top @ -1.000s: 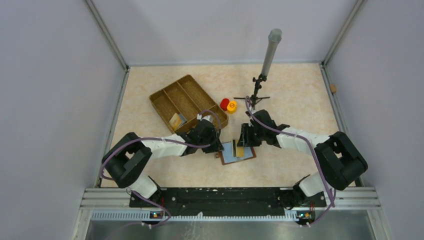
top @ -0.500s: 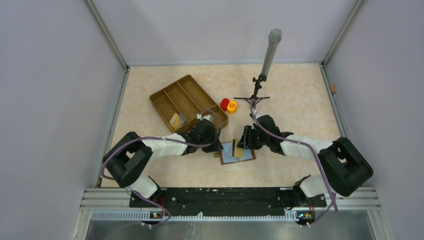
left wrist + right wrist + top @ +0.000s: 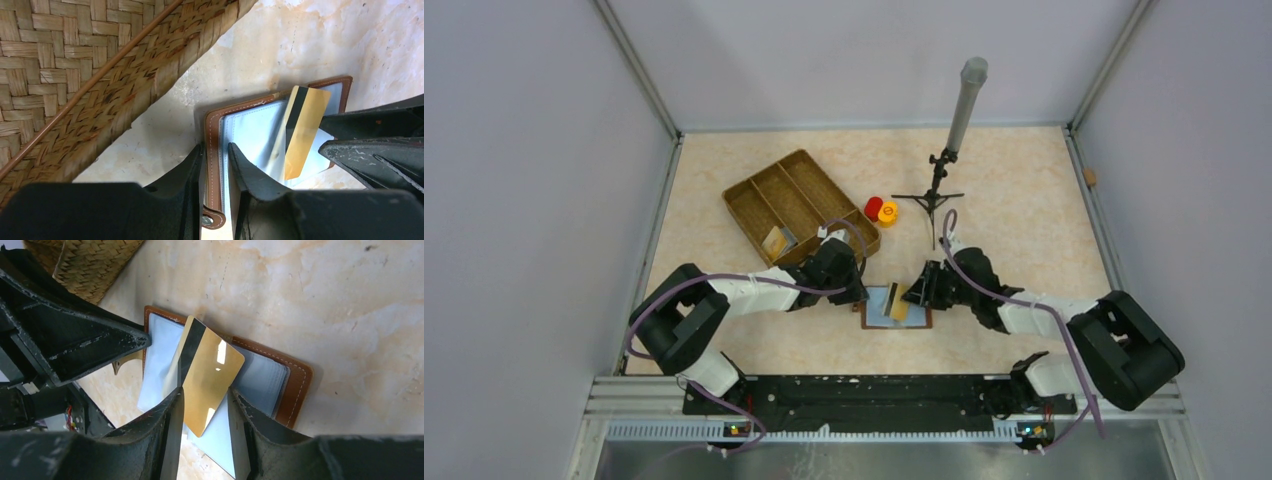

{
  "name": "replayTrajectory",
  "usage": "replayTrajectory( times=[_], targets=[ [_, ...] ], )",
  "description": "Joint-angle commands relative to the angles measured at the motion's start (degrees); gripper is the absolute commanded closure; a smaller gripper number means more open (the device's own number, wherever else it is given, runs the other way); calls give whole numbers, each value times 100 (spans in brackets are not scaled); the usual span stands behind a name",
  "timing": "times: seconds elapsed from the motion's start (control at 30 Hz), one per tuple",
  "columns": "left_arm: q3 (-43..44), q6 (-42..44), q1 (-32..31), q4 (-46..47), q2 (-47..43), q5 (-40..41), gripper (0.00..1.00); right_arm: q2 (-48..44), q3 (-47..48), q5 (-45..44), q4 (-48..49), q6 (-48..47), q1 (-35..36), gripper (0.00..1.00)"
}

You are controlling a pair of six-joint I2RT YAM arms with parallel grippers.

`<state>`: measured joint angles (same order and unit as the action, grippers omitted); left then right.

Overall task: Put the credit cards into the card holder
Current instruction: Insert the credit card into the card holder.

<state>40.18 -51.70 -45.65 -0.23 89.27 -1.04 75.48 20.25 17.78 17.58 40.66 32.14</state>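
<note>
Top view: reddish-brown leather folding card holder [image 3: 879, 316], open flat on the beige marbled table [image 3: 1024, 200], pale blue-grey lining up, just in front of the divided wicker tray [image 3: 796, 205]. Left gripper [image 3: 861, 295] at its left edge, right gripper [image 3: 917, 293] at its right, gold credit card [image 3: 900, 303] with a black stripe over the lining; grip of either tool too small to judge here. Further back, red and orange round caps [image 3: 881, 210] near a black tripod stand [image 3: 936, 190]. Left wrist view: left fingers [image 3: 190, 165] almost pressed together, pinching the holder's stitched brown edge; card slanted above the lining; wicker wall close alongside, apart from the holder. Right wrist view, alone in showing this: right fingers [image 3: 172, 410] closing around the card's lower end, not yet clamped, card tilted, stripe end towards the holder's far edge; touching the lining or not, cannot tell.
</note>
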Motion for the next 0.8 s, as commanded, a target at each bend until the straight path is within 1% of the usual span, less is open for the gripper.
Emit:
replayTrajectory(
  times=[0.0,0.17,0.4,0.5,0.67,0.77],
  targets=[
    [-33,169,-8,-367,169,362,73,-254,-389,254,700,284,-72,64],
    [-44,178,-13,-390,169,396,73,-353,-628,341,1250,472,-84,67],
    [-61,168,-7,-347,182,378,74,-256,-955,450,2370,840,-85,68],
    [-87,165,-6,-337,182,372,74,-267,-893,372,2191,753,-85,69],
    [-129,188,-11,-361,83,471,74,-685,-672,84,1261,318,-92,68],
    [-125,222,-10,-343,98,445,74,-782,-711,129,1278,273,-128,67]
  ],
)
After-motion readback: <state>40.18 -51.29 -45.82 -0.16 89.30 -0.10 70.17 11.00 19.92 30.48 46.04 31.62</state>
